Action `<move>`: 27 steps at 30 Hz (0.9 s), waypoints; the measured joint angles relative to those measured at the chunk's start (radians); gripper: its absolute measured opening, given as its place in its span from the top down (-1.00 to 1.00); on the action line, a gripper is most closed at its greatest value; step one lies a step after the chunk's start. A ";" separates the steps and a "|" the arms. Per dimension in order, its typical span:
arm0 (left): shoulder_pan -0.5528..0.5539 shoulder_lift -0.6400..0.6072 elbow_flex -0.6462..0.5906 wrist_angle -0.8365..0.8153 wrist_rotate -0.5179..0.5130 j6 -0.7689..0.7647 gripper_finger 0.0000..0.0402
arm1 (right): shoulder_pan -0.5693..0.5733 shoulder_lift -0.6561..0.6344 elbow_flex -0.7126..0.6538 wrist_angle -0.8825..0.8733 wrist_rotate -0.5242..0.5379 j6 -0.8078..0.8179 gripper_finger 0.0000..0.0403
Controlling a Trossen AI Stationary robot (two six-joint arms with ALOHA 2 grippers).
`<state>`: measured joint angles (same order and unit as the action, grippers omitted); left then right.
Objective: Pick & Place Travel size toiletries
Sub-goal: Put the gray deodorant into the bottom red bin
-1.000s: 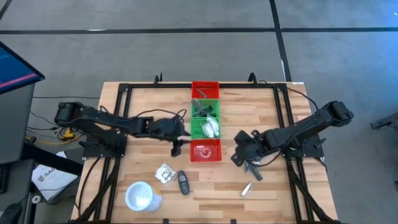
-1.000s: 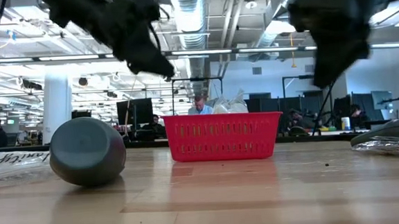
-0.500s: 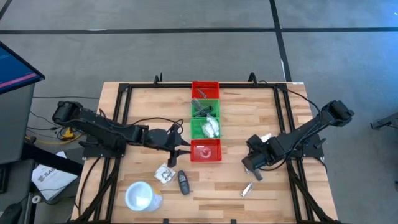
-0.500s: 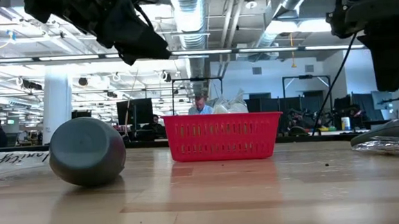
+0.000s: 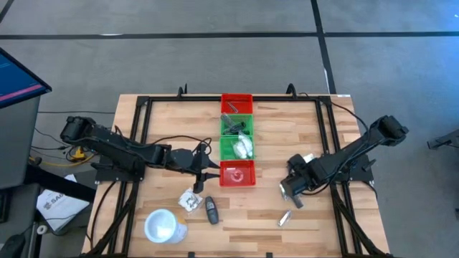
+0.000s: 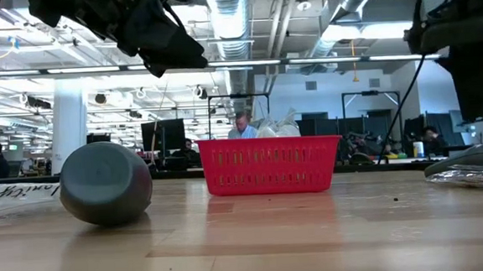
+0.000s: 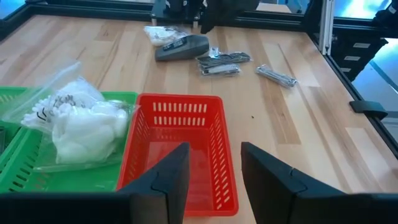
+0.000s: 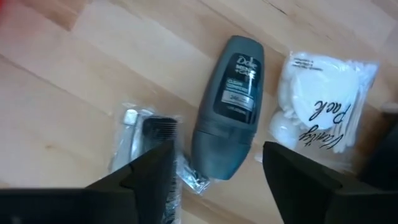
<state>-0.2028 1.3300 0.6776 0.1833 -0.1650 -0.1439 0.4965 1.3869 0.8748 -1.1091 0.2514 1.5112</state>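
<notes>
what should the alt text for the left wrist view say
The left gripper, fingers open, hangs at the near edge of a red bin; the green bin beside it holds a clear packet of white pieces. Beyond, a dark deodorant, dark packets and a silver tube lie on the wooden table.

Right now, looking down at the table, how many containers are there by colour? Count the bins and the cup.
red bins: 2
green bins: 2
white cup: 1
Total: 5
</notes>
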 joint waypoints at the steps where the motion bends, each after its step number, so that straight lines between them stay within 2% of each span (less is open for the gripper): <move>1: 0.000 0.000 0.000 0.000 0.000 0.000 0.32 | 0.000 0.000 -0.011 0.006 -0.004 0.013 -0.19; 15: 0.000 0.000 0.000 0.007 0.001 0.004 0.32 | -0.003 0.000 -0.152 0.175 -0.019 0.061 -0.24; 27: 0.000 0.000 0.000 0.013 0.001 0.004 0.32 | -0.057 0.000 -0.281 0.347 -0.019 0.052 -0.24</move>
<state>-0.2028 1.3304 0.6773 0.1961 -0.1638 -0.1398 0.4393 1.3872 0.5942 -0.7626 0.2325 1.5631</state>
